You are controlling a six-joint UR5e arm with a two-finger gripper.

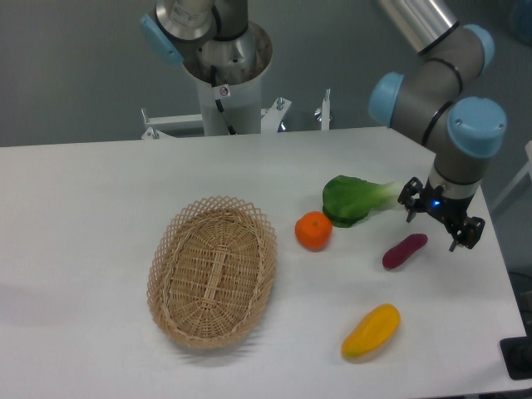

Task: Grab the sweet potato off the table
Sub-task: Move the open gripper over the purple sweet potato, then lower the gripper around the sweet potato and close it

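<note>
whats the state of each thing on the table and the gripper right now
sweet potato: lying on the table, not gripped
gripper: open, empty, hovering just above the sweet potato's right end
basket: upright, empty
orange: resting on the table, untouched
bok choy: lying on its side
mango: lying near the front edge

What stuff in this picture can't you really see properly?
- Small dark reddish-purple sweet potato: its underside is hidden against the white table.
- Woven wicker basket: its far outer wall is hidden behind its own rim.
- Dark object at the lower right: cut off by the picture edge.
</note>
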